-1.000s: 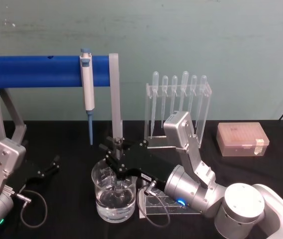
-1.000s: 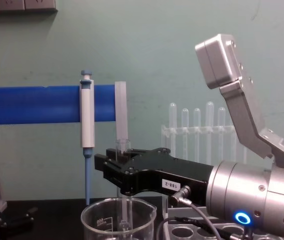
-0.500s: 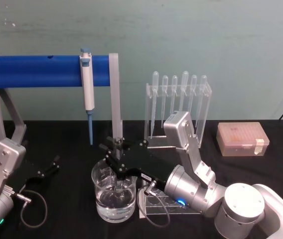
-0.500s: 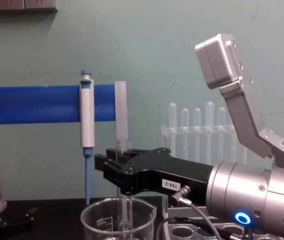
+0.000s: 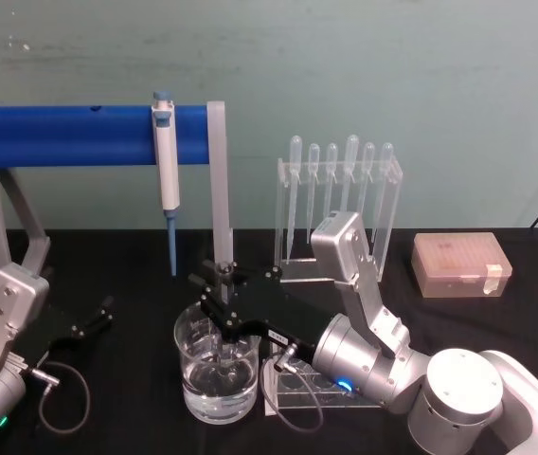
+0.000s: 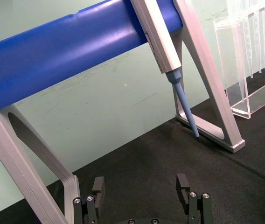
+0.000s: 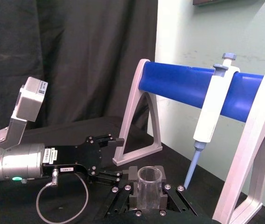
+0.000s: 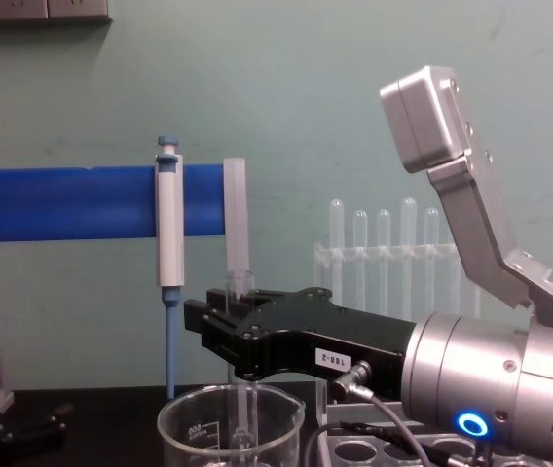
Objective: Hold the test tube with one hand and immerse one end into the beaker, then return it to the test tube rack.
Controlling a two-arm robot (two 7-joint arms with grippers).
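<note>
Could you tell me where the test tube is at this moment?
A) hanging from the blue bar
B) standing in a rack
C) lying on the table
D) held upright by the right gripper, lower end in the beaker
D: the right gripper clamps the test tube upright, its lower end inside the beaker.

Only one text I can read: "188-2", dark digits on a small white label on the black body of my right pincer, chest view. White print on the beaker wall is too small to read. Stickers on my left pincer, right wrist view, are unreadable.
</note>
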